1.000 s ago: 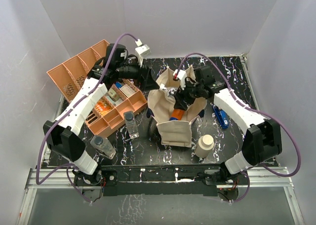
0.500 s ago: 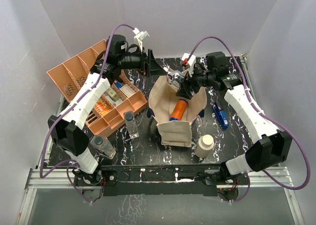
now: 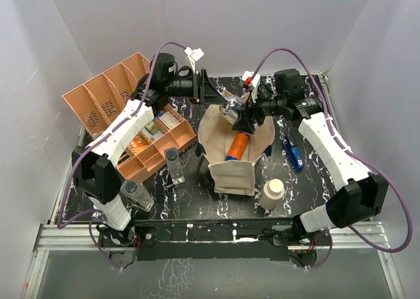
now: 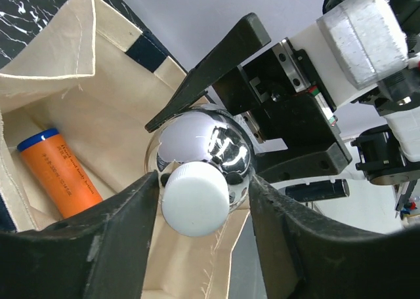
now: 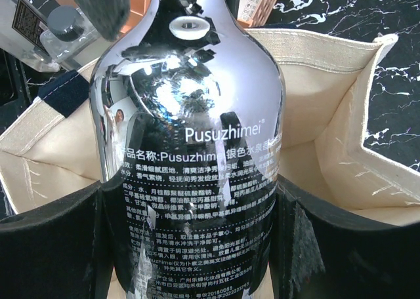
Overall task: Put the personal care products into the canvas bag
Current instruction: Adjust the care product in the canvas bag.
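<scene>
Clamping a silver bottle (image 5: 190,115) over the canvas bag (image 3: 233,174), the right end effector (image 5: 190,237) readies its drop. The left end effector (image 4: 203,204) flanks the cap (image 4: 195,197), grip unclear.

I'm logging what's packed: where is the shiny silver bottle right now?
Top view, near centre: the silver bottle is held by the right pincer above the canvas bag's open mouth.

White walls (image 3: 262,23) enclose a black marbled table (image 3: 197,194) (white-veined), evenly lit.
</scene>
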`<action>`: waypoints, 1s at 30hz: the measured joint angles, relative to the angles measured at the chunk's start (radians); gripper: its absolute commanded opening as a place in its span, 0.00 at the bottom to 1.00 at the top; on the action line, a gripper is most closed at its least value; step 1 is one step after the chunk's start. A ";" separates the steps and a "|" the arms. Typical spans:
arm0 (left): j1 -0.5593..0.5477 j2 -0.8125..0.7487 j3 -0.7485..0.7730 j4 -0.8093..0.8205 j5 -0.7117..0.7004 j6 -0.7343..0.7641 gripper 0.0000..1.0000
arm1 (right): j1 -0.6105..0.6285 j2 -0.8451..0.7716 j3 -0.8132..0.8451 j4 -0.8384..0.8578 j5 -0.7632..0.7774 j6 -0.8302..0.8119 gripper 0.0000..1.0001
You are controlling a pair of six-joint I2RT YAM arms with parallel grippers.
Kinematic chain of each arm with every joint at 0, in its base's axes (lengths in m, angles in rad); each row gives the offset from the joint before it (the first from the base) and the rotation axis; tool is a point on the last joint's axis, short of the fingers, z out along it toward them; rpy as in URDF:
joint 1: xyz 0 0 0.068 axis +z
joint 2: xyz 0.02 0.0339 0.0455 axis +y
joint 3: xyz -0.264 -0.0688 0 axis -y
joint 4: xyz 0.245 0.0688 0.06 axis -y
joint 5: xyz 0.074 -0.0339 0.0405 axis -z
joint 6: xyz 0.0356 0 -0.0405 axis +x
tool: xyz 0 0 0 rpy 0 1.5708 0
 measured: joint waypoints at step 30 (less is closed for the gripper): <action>-0.010 0.003 -0.021 0.034 0.010 0.009 0.42 | -0.011 0.003 -0.005 -0.005 -0.026 -0.010 0.08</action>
